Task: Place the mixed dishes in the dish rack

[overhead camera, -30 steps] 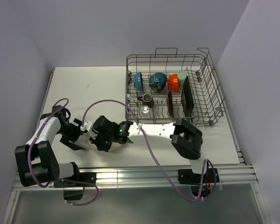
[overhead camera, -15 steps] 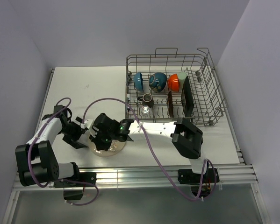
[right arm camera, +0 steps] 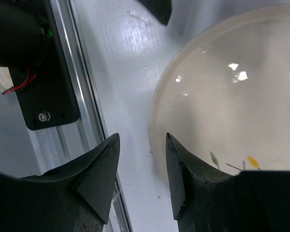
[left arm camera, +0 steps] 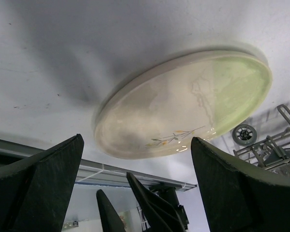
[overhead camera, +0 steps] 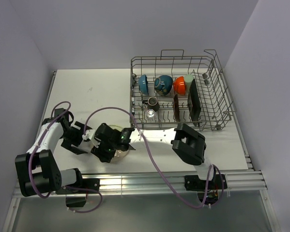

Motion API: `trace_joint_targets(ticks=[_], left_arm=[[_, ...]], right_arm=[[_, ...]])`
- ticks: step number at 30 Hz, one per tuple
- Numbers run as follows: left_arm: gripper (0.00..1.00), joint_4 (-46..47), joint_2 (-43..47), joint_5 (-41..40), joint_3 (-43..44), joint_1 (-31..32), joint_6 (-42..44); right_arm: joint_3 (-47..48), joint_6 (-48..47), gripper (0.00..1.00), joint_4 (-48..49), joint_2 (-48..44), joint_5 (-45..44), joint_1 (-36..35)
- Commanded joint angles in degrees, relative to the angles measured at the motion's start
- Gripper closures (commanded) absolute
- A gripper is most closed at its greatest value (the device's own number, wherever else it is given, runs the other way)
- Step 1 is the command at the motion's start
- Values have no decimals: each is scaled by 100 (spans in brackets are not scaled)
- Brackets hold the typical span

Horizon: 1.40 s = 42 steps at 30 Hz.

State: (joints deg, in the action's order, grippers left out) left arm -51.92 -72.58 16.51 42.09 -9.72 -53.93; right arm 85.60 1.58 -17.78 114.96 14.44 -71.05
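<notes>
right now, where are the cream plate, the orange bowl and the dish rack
cream plate (left arm camera: 183,104): left wrist view, middle of its glazed face
orange bowl (overhead camera: 179,85): top external view, its orange side
dish rack (overhead camera: 223,99): top external view, its right side wall

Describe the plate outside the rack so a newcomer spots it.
Left of the dish rack, at the table's near edge, a cream round plate lies under the right gripper. It is the only dish outside the rack, with a painted flower sprig.
</notes>
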Motion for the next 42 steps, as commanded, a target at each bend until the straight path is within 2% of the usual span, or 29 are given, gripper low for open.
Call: trace_joint_targets(ticks=[1, 7, 12, 15, 16, 17, 18, 22, 28, 33, 42], left_arm=[[1, -239, 77, -306, 318, 14, -47], [1, -257, 51, -245, 397, 5, -56], [1, -283, 77, -254, 397, 13, -21], [1, -266, 103, -254, 371, 13, -47], [1, -240, 112, -263, 362, 14, -56], [1, -222, 103, -237, 344, 14, -65], [1, -222, 103, -228, 344, 14, -74], [1, -213, 95, -227, 353, 13, -47], [1, -301, 60, -228, 450, 5, 321], [1, -135, 15, 62, 116, 22, 454], [4, 507, 235, 537, -411, 31, 305]], right_arm=[[106, -97, 50, 99, 185, -73, -173], [79, -97, 53, 222, 483, -520, -322], [114, -88, 64, 222, 773, -1423, -392], [237, -53, 75, 143, 966, -2004, -454], [272, -53, 89, 117, 1011, -2328, -480], [308, -53, 98, 73, 1029, -2444, -515], [299, -53, 100, 82, 994, -2524, -533], [106, -45, 100, 231, 634, -2481, -559], [97, 114, 100, 205, 54, -1708, -402], [220, 228, 100, 73, -254, -1181, -226], [9, 237, 100, 73, -553, -890, -50]])
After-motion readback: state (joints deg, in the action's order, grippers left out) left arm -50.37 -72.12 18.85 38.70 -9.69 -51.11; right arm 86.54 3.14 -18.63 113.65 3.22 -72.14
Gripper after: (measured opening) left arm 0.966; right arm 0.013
